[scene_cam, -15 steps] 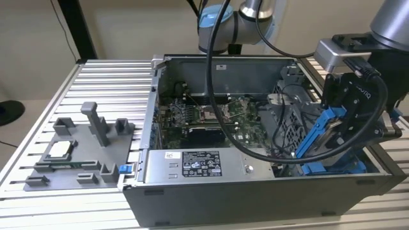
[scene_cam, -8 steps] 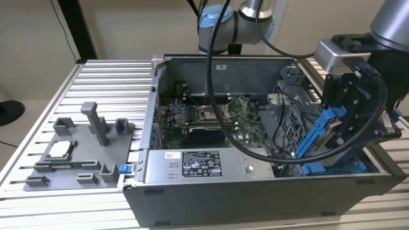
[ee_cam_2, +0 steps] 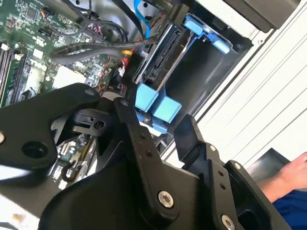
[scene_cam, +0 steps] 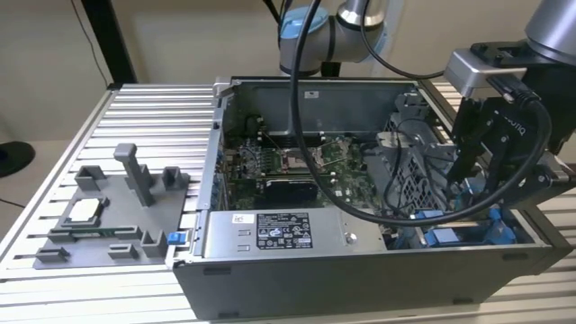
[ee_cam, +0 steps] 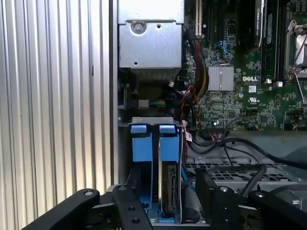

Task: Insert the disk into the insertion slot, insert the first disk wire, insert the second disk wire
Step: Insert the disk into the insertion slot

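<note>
Disk [ee_cam: 169,190]: standing on edge down inside the slot [ee_cam: 151,120], in the corner of the case [scene_cam: 360,283] on the exterior view's right; judged fully seated, so the first step looks done
Why placed so: turned edge-up to follow the slot's blue rails, leaving the plug end exposed toward the inside of the case for the wires
Look of the disk: thin silver-grey metal body seen edge-on, clipped in a bright blue plastic frame [ee_cam_2: 204,29], with two broad blue tabs [ee_cam: 139,143] at one end
Plug strip [ee_cam_2: 160,60]: black, along the open end of the disk; apparently bare, with no plug seen in it, so both wires judged not yet in
Claw [ee_cam_2: 156,115]: fingers spread apart, gripping nothing; hanging just above the blue tabs, astride the end of the disk and not seen touching it
Why held so: judged a released pose, wide enough to clear the frame
Blue cable [ee_cam_2: 139,17]: loose, near the plug end
Red and black wires [ee_cam: 191,96]: bundled just beside the slot
Silver box [scene_cam: 279,233]: next to the slot, toward the exterior view's left
Board [scene_cam: 297,158]: green, on the floor of the case
Table [scene_cam: 153,121]: slatted metal, under the case
Grey holder [scene_cam: 108,216]: well apart, on the exterior view's left
Hand [ee_cam_2: 292,175]: a person's, with a blue sleeve [ee_cam_2: 292,211], off beside the table, apart from the claw
</note>
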Available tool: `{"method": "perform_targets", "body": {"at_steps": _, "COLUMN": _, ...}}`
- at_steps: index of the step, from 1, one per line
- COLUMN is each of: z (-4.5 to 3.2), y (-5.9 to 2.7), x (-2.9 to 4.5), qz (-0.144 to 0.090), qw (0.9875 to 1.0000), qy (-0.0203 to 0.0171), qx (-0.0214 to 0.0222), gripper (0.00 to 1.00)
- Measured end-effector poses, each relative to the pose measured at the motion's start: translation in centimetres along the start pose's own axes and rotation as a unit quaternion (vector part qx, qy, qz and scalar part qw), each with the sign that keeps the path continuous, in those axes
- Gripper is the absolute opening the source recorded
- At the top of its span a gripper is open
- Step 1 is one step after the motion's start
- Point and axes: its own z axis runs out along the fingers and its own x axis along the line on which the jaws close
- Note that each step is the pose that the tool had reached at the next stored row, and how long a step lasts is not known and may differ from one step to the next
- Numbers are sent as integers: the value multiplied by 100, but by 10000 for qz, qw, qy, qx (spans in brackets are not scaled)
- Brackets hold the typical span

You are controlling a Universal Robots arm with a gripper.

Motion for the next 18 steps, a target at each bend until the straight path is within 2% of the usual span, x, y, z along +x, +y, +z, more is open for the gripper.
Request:
{"method": "perform_targets", "body": {"at_steps": 8, "z": -124, "y": 2, "x": 0, "qz": 0, "qw": 10000, "qy": 0, "qx": -5, "gripper": 100}}
{"method": "perform_targets", "body": {"at_steps": 18, "z": -127, "y": -20, "x": -44, "qz": -4, "qw": 10000, "qy": 0, "qx": -1, "gripper": 100}}
